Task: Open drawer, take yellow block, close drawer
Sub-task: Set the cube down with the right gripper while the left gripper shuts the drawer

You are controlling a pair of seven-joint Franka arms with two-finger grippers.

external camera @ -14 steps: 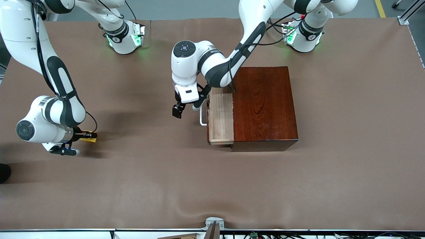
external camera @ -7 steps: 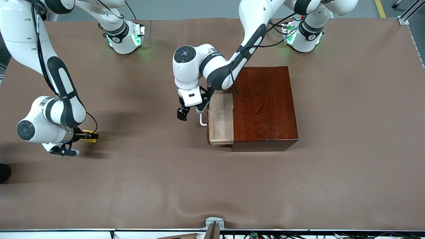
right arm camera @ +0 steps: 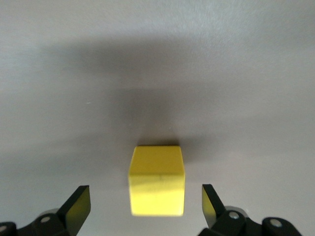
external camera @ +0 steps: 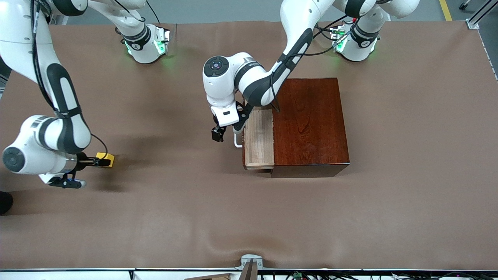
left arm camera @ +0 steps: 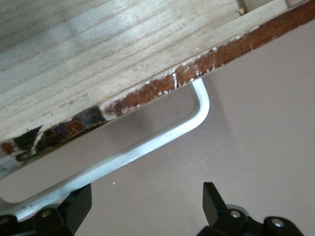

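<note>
The yellow block (external camera: 106,158) (right arm camera: 156,179) lies on the brown table toward the right arm's end. My right gripper (external camera: 92,161) (right arm camera: 145,201) is open just off the block, its fingers (right arm camera: 78,201) on either side without touching it. The drawer (external camera: 258,136) (left arm camera: 98,59) stands partly pulled out of the reddish-brown box (external camera: 311,124); the tray part that shows is bare. My left gripper (external camera: 227,131) (left arm camera: 146,196) is open and empty at the white handle (external camera: 235,142) (left arm camera: 147,145), which passes just past one fingertip (left arm camera: 81,199).
The brown cloth covers the whole table (external camera: 249,217). The two arm bases (external camera: 146,44) stand along the edge farthest from the front camera. The left arm's elbow (external camera: 221,74) hangs over the table beside the box.
My right gripper has let go of the yellow block and drawn back toward the right arm's end. My left gripper has moved in closer to the drawer handle. The drawer has not moved.
</note>
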